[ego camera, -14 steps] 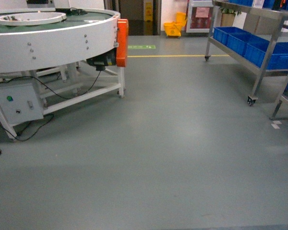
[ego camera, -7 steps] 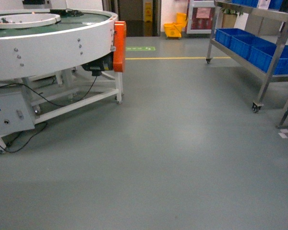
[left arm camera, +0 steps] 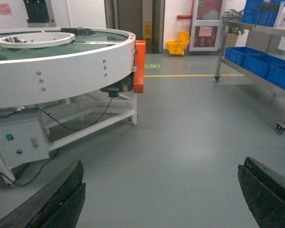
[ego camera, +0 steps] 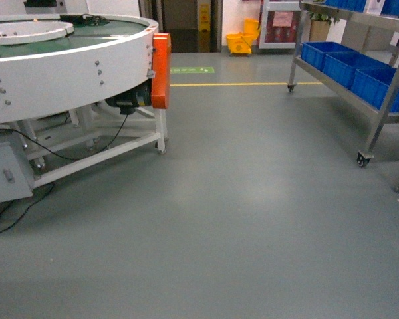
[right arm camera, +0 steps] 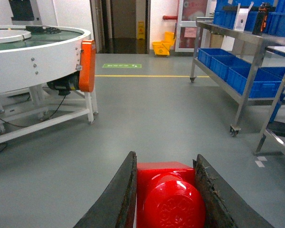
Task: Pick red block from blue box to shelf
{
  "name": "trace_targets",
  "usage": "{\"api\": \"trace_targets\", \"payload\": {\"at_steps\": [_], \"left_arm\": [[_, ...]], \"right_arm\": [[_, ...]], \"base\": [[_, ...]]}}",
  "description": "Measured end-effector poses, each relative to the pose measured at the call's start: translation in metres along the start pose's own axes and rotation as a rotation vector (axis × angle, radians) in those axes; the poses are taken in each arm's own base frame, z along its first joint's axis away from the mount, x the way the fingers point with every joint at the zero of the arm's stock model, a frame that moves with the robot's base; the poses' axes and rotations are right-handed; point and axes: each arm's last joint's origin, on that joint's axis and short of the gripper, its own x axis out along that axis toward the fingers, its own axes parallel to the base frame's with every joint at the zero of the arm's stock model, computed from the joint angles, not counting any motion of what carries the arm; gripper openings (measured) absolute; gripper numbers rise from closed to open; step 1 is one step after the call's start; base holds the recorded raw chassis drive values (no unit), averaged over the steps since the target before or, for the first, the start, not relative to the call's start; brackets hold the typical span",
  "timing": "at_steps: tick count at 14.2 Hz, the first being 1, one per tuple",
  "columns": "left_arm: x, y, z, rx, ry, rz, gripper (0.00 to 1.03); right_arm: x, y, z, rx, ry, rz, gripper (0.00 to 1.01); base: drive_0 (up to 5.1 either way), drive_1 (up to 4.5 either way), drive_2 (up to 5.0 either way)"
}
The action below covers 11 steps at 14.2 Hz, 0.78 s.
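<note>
While the right claw (right arm camera: 165, 199) pinches the block (right arm camera: 167, 197) and the left claw (left arm camera: 161, 199) hangs spread, any jolt rolling toward the shelf (ego camera: 379, 80) at two o'clock could shake it loose.

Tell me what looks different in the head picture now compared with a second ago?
The whole view has shifted. The round white conveyor table slid left and partly off the picture, and the shelf with its blue crates slid right. So the robot's base is moving. The yellow mop bucket stayed put at the back.

Factory floor: rotary conveyor (ego camera: 66, 60), crate shelf (ego camera: 359, 60)
</note>
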Motion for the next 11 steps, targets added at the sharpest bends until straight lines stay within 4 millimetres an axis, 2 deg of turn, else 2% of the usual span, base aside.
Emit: {"api": "trace_targets", "payload": {"at_steps": [11], "left_arm": [[0.0000,-0.0001,0.0000,0.000,0.000,-0.002,0.98]], "right_arm": [[0.0000,0.0000,-0.0002,0.000,0.002,0.000,0.27]], "base": [[0.0,4.27,-4.3]]}}
